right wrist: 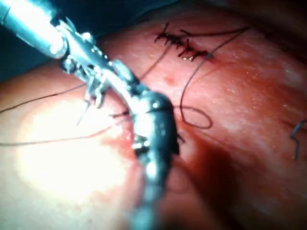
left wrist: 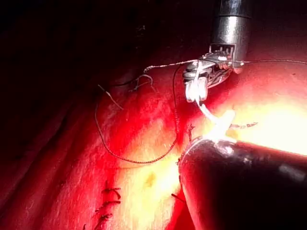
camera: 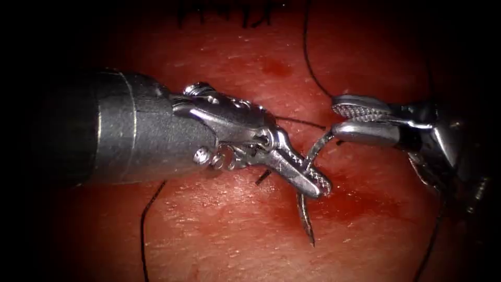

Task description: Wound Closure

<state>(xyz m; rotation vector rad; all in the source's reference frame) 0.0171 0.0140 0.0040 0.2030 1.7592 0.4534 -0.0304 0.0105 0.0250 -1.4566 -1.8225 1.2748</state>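
While the left gripper clamps the thin curved steel needle near mid-curve, its point stands free above the wet red tissue toward 6 o'clock. Right gripper, at 3 o'clock, jaws apart, holds nothing, touching the needle's tail. Needle likely stiff, slippery; best held mid-body. Fine black thread limp. Bare tissue toward 6 o'clock.

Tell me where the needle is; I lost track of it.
In the endoscope view the needle sits mid-frame, gripped mid-curve by the left tool, its tip pointing down over the tissue; the open right tool is beside its other end.
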